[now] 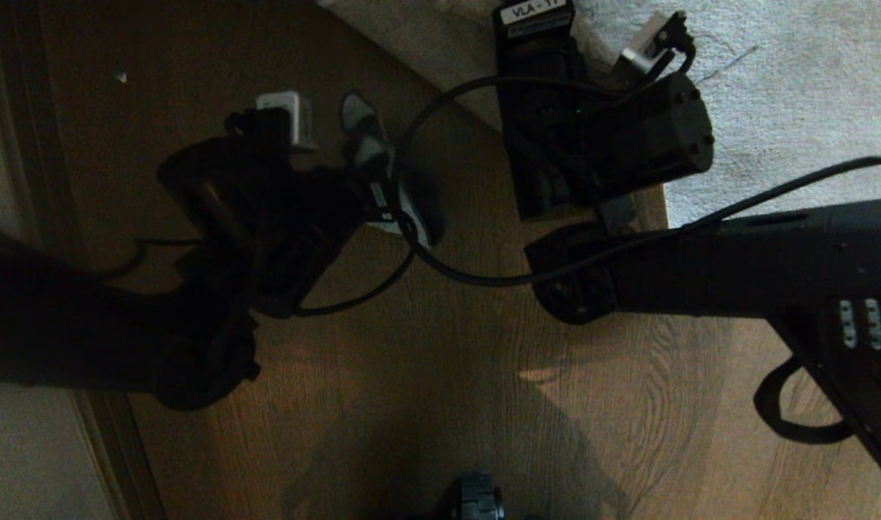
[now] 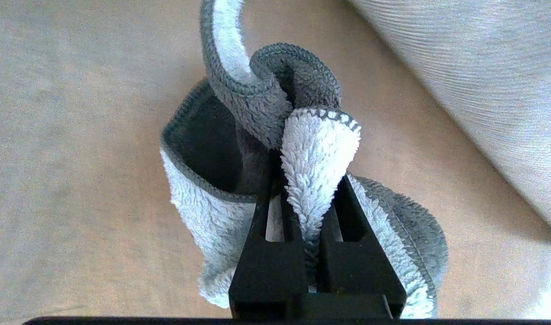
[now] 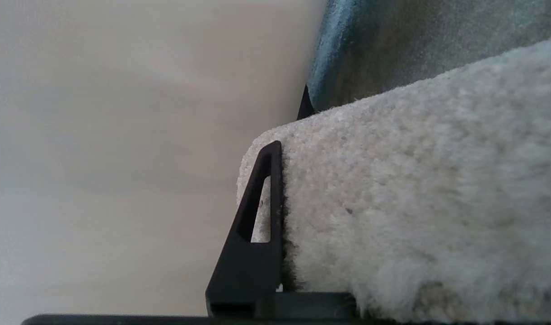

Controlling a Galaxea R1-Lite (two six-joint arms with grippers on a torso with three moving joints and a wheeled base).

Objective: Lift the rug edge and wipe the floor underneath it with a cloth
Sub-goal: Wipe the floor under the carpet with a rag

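Observation:
My left gripper (image 2: 309,189) is shut on a fluffy white cloth with a grey border (image 2: 318,149), which bunches up around the fingers just above the brown wood-grain floor (image 2: 77,135). In the head view that gripper (image 1: 386,184) and the cloth (image 1: 372,152) sit left of the rug. My right gripper (image 3: 287,151) is shut on the rug edge (image 3: 393,203). One black finger (image 3: 257,216) shows against the pile; the other is hidden behind it. The light grey-beige rug (image 1: 773,94) fills the upper right, and the right arm (image 1: 599,137) covers its corner.
A dark strip (image 1: 22,180) runs along the left side, with a pale surface (image 1: 29,448) beyond it. A black cable (image 1: 440,271) loops between the two arms. Part of the robot's base (image 1: 476,502) shows at the bottom. Bare floor (image 1: 448,375) lies in front of me.

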